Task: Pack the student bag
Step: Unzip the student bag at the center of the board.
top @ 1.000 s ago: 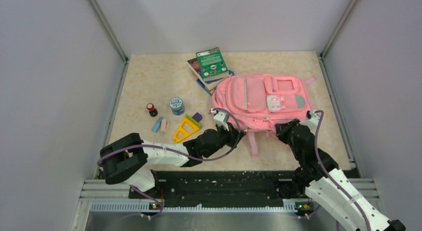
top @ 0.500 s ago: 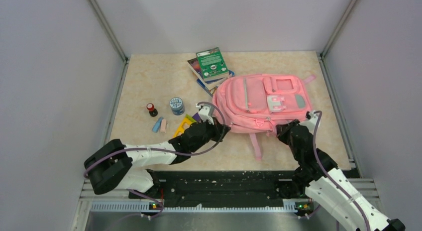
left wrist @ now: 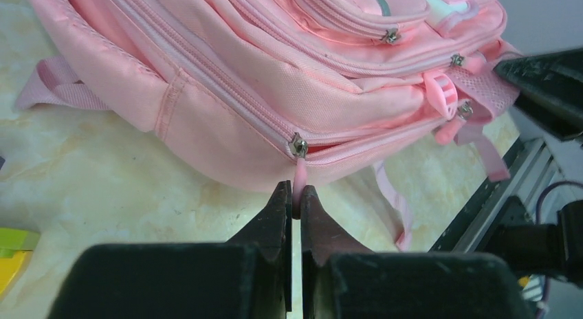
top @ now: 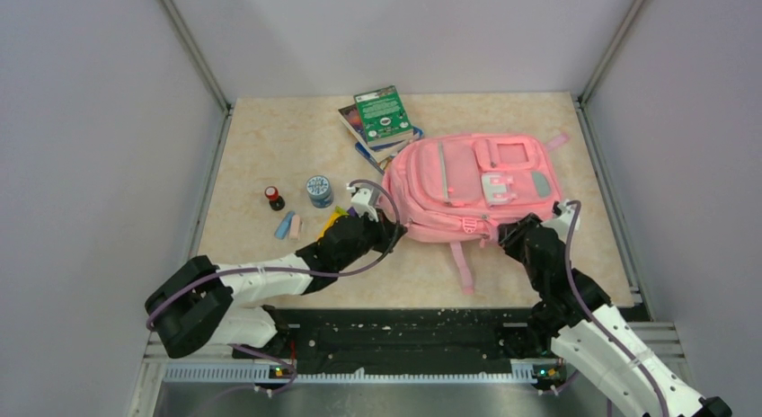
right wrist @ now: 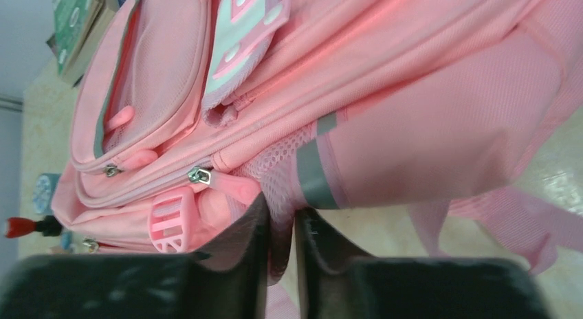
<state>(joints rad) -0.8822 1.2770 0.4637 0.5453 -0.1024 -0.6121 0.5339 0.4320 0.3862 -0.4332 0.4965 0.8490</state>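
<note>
The student bag (top: 476, 179) is a large pink backpack lying flat at the right of the table. My left gripper (top: 390, 223) is at its near left corner, shut on the pink zipper pull (left wrist: 298, 181) just below the metal slider (left wrist: 298, 146). The left gripper (left wrist: 293, 199) holds the pull taut. My right gripper (top: 514, 230) is at the bag's near right edge. In the right wrist view the right gripper (right wrist: 280, 219) has the pink mesh side pocket (right wrist: 278, 178) between its opening fingers, next to a grey strip (right wrist: 311, 173).
A stack of books (top: 382, 119) lies behind the bag. Left of it are a blue-lidded jar (top: 318, 190), a small red-capped bottle (top: 273, 198), blue and pink erasers (top: 289, 226) and a yellow triangle ruler (top: 329, 223) partly under my left arm. Metal rails edge the table.
My left gripper has travelled left along the bag's near edge with the zipper pull in it. The right arm has stayed in place on the bag.
</note>
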